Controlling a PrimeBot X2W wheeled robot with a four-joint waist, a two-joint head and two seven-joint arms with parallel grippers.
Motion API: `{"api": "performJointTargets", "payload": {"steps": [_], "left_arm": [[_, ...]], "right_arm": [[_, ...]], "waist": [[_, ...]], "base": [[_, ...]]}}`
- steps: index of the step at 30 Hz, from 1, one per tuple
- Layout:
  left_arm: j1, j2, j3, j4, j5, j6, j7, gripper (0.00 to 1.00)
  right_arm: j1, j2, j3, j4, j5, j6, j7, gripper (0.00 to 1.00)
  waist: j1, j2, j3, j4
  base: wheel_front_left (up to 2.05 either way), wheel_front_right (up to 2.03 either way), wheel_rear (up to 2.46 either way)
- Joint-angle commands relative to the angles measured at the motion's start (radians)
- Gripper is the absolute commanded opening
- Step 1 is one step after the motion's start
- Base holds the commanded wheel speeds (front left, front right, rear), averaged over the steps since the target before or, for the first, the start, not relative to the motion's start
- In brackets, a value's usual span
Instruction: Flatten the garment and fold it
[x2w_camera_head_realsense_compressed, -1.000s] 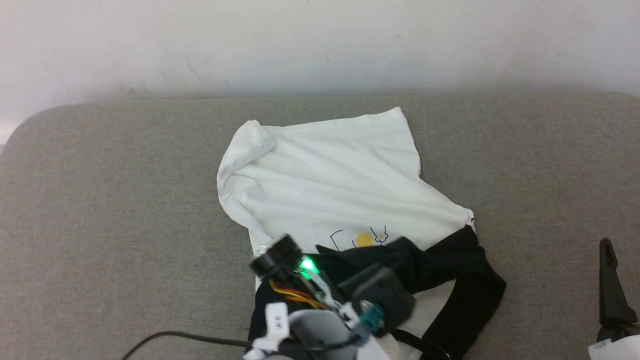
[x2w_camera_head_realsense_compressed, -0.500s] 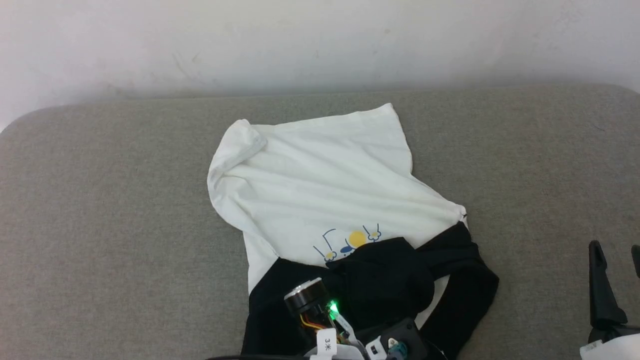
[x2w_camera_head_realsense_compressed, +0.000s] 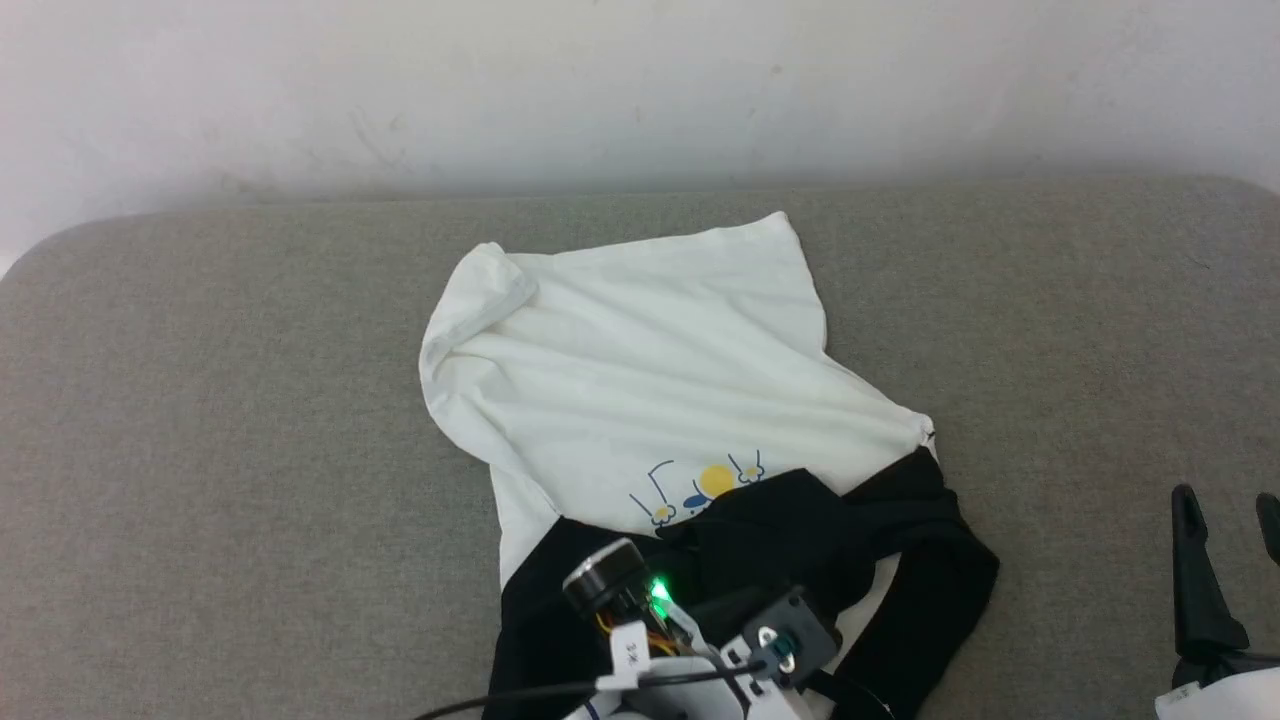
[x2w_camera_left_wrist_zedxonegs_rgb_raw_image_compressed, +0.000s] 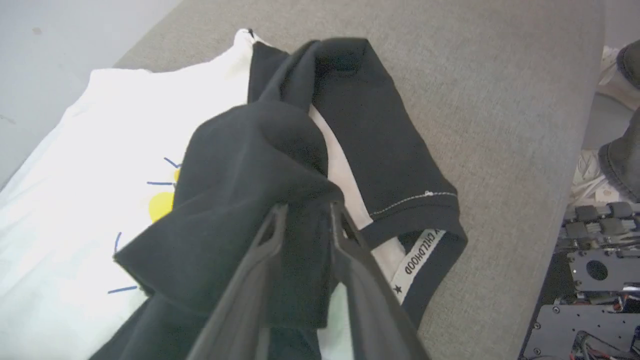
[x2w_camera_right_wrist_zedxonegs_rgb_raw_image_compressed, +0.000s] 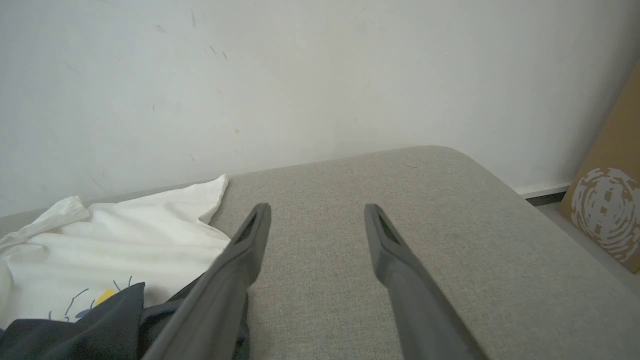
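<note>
the left gripper (x2w_camera_left_wrist_zedxonegs_rgb_raw_image_compressed: 306, 220) reaches in low from the near edge, opening over a black sleeve fold of the garment (x2w_camera_head_realsense_compressed: 650, 370), crumpled mid-cushion (x2w_camera_head_realsense_compressed: 200, 400). the right gripper (x2w_camera_right_wrist_zedxonegs_rgb_raw_image_compressed: 316, 215) hovers spread apart over bare grey fabric, which runs wide to the wall (x2w_camera_right_wrist_zedxonegs_rgb_raw_image_compressed: 300, 75).

White neck tape (x2w_camera_left_wrist_zedxonegs_rgb_raw_image_compressed: 419, 254) inside the garment (x2w_camera_left_wrist_zedxonegs_rgb_raw_image_compressed: 380, 140) reads "CHILDHOOD".
</note>
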Motion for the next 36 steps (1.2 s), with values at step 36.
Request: {"api": "performJointTargets", "payload": {"steps": [36], "left_arm": [[0.687,0.258,0.703,-0.545,-0.177,0.49,-0.486,1.0]], "right_arm": [[0.026,0.002,-0.038,-0.066,0.002,-0.001,0.01,1.0]], "waist": [[-0.0001,0.0,-0.021,0.011]], "base": [[0.0,0.0,0.0]]}}
